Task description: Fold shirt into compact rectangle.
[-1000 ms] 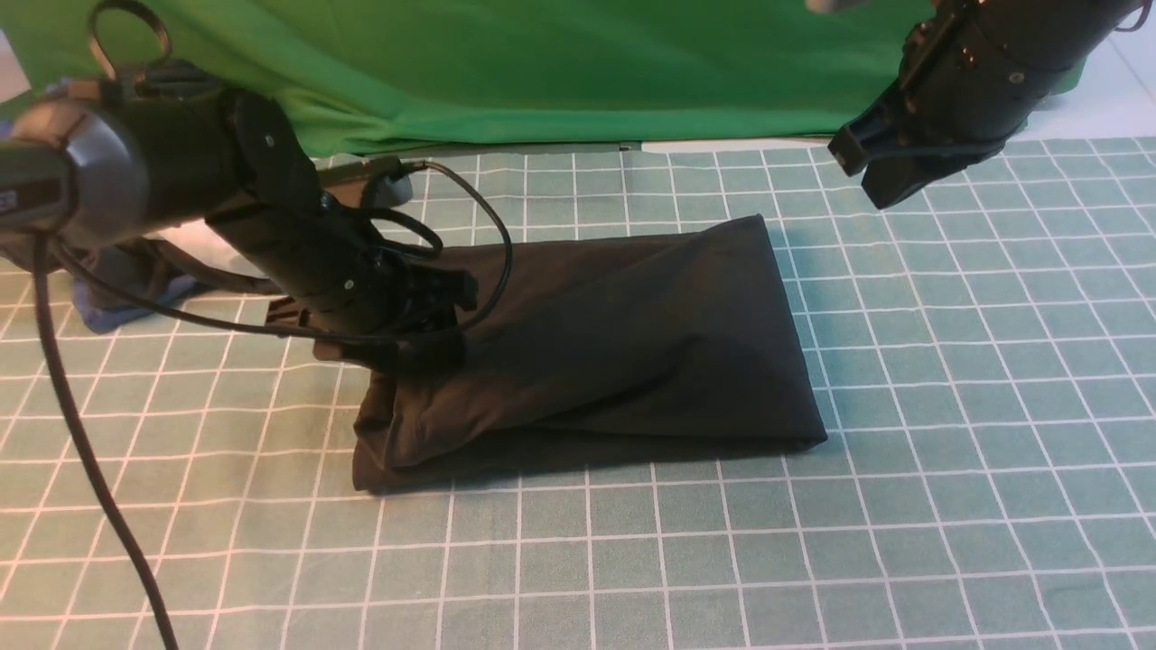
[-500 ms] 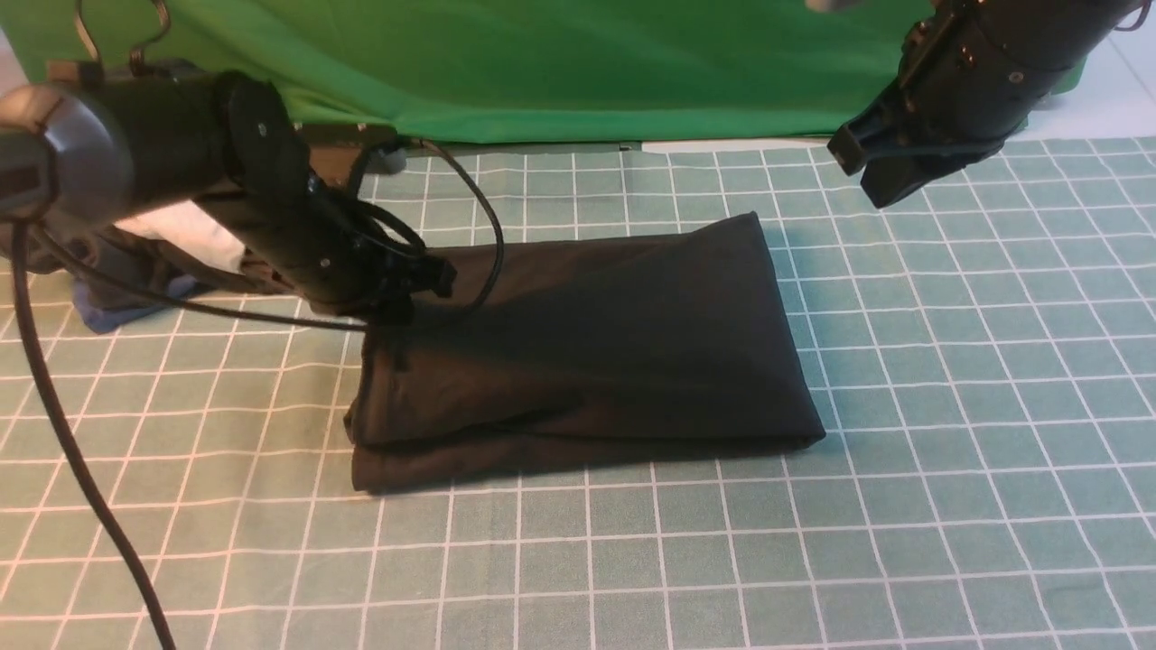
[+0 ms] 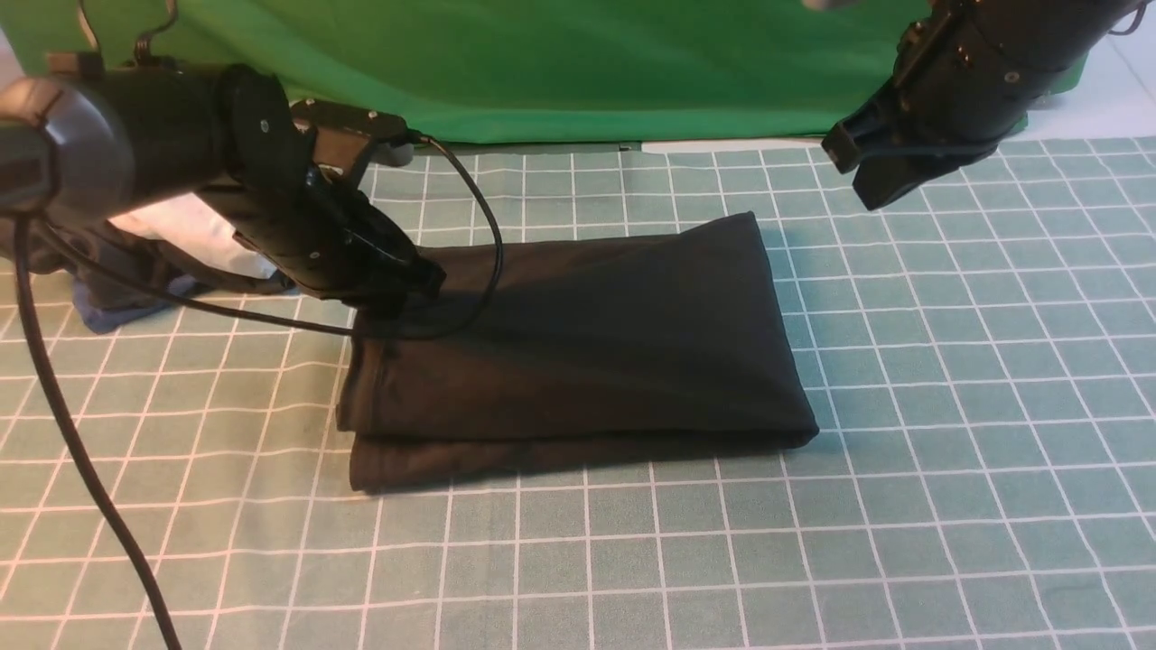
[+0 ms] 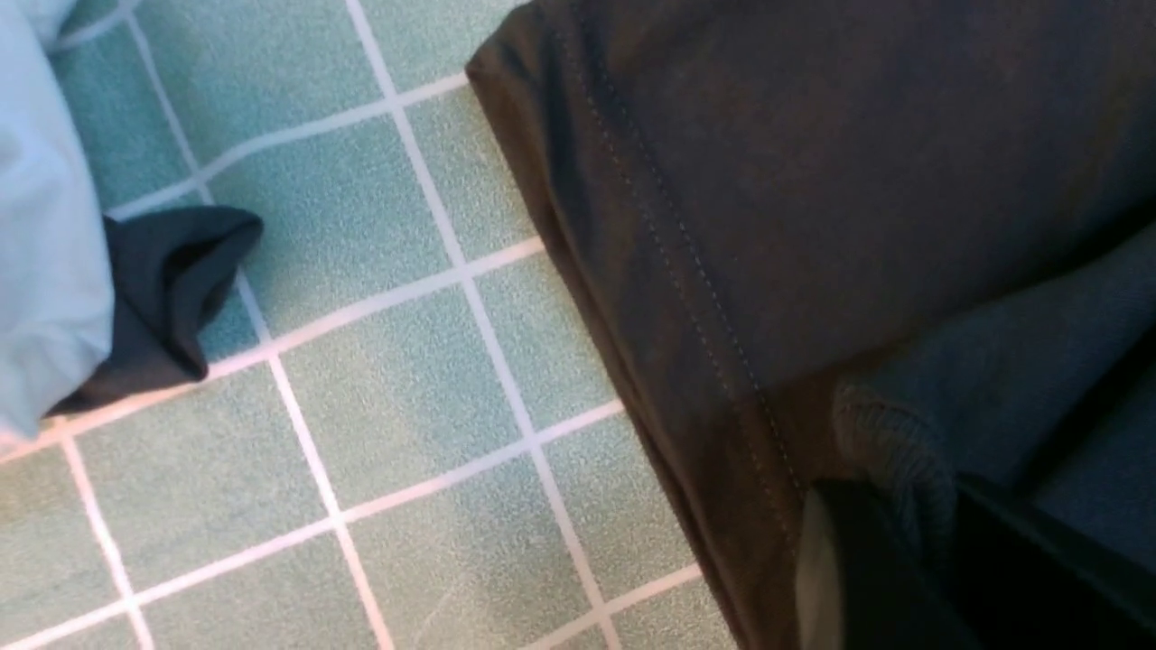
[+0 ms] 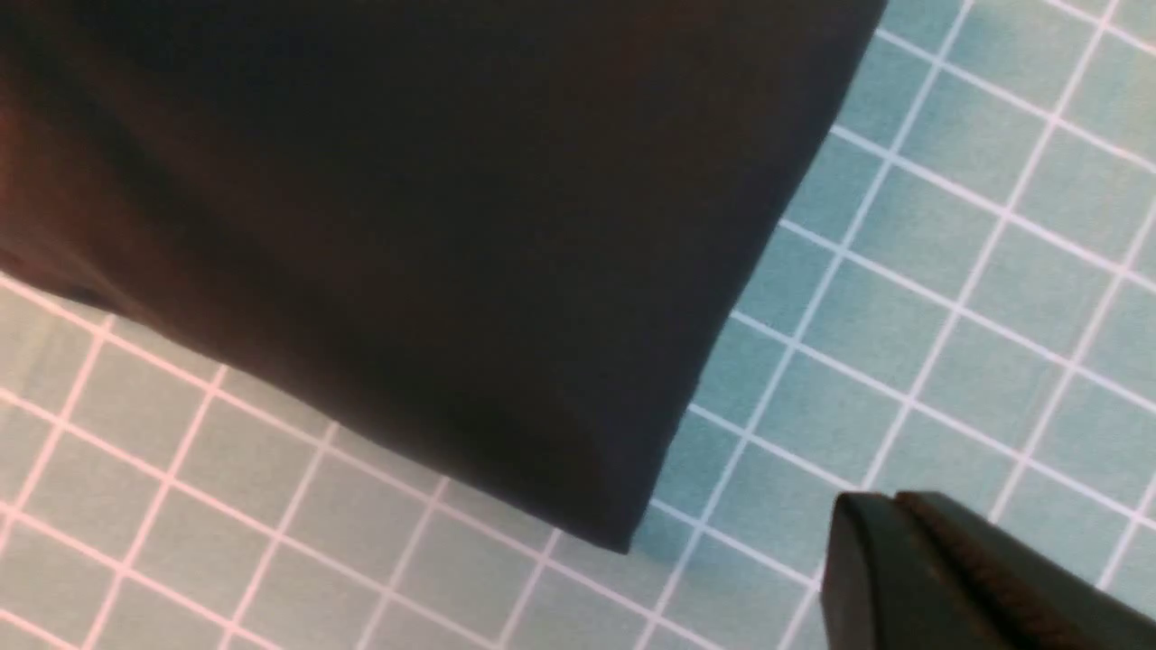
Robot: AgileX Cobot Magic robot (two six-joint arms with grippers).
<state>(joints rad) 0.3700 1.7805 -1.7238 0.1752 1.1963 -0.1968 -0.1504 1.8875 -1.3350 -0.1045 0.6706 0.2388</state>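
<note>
The black shirt (image 3: 587,343) lies folded into a stacked rectangle in the middle of the grid mat, with no print or label showing. My left gripper (image 3: 397,291) sits at its far left corner, shut on the top layer. In the left wrist view a ribbed hem is pinched between the dark fingers (image 4: 849,560), and the stitched shirt edge (image 4: 686,271) runs beside them. My right gripper (image 3: 878,179) hangs shut and empty above the mat, beyond the shirt's far right corner. The right wrist view shows its shut tips (image 5: 890,510) apart from the shirt's corner (image 5: 433,226).
A white garment (image 3: 194,230) and dark grey and blue garments (image 3: 108,307) are piled at the left behind my left arm; they show as the white garment (image 4: 45,226) and the dark garment (image 4: 167,298) close by. A green backdrop (image 3: 542,63) closes the far side. A black cable (image 3: 72,433) crosses the mat's left.
My left gripper has moved back and to the left with the top layer. That layer's left end now lies flatter and wider instead of bunched. The right arm has hardly moved.
</note>
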